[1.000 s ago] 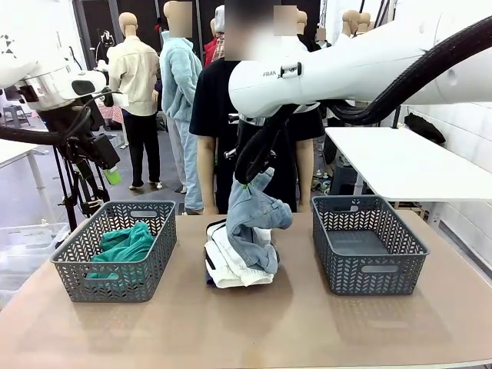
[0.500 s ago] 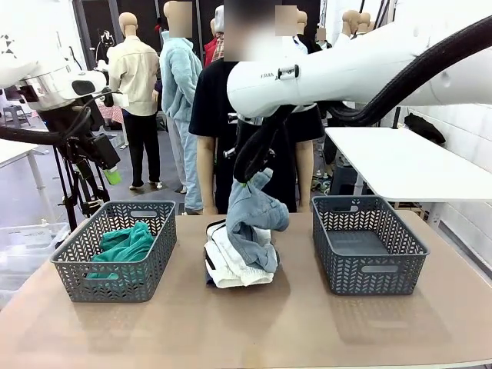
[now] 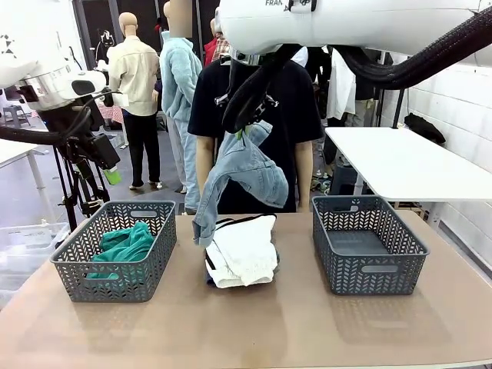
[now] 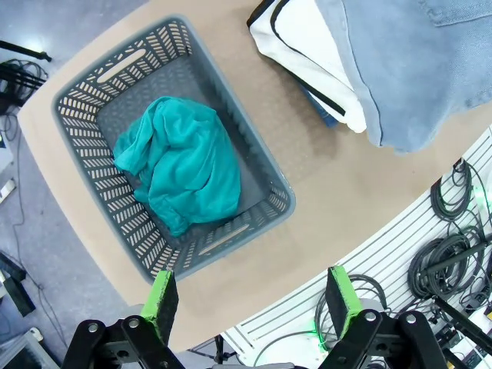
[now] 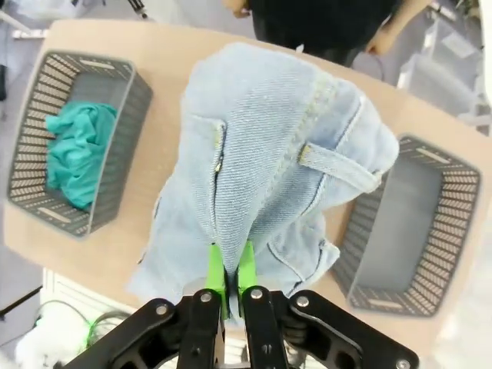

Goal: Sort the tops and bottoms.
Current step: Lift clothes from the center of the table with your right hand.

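Pale-blue denim (image 3: pixel 247 171) hangs pinched in right tool (image 5: pixel 229 278), above white garment (image 3: pixel 247 250), perhaps just clear.

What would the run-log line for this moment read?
right gripper: shut on pale-blue denim, aloft | left gripper: open, empty | teal top: in left basket

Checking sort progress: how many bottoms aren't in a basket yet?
3. Pale-blue denim hangs from the right gripper; white garment lies on the table; darker-blue denim peeks from beneath it. More could be hidden underneath.

White arm (image 3: pixel 369 23), black cable (image 3: pixel 461 46), green-padded end effector (image 4: pixel 250 274)
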Controlling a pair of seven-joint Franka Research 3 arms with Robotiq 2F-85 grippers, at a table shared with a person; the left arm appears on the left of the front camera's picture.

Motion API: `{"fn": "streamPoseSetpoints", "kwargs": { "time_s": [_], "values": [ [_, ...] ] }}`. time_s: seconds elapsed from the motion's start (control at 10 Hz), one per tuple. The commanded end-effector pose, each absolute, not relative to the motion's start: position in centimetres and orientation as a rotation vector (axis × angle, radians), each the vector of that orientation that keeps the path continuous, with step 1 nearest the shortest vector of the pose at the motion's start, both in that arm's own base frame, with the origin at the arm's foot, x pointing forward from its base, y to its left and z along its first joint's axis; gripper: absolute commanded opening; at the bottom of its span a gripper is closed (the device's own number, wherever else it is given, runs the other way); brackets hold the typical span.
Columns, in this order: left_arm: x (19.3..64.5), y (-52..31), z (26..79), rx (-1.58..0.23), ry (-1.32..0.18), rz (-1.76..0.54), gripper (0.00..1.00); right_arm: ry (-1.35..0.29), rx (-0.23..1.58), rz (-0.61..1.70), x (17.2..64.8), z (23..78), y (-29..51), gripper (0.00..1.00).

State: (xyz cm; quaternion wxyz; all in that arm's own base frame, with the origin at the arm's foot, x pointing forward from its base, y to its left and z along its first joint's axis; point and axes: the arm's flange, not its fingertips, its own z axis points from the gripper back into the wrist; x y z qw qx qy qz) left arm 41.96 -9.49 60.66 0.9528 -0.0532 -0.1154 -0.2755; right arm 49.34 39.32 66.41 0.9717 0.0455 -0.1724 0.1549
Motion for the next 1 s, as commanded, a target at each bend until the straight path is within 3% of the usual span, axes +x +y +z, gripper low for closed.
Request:
{"fn": "streamPoseSetpoints", "kwargs": {
  "time_s": [0.0,0.9],
  "values": [
    [41.89,-9.26,60.70,-0.132,-0.232,-0.578,1.00,-0.352,0.111,0.315,49.32,66.58,39.17,0.00],
    [41.89,-9.26,60.70,-0.132,-0.232,-0.578,1.00,-0.352,0.111,0.315,49.32,66.58,39.17,0.00]
  ]
}}
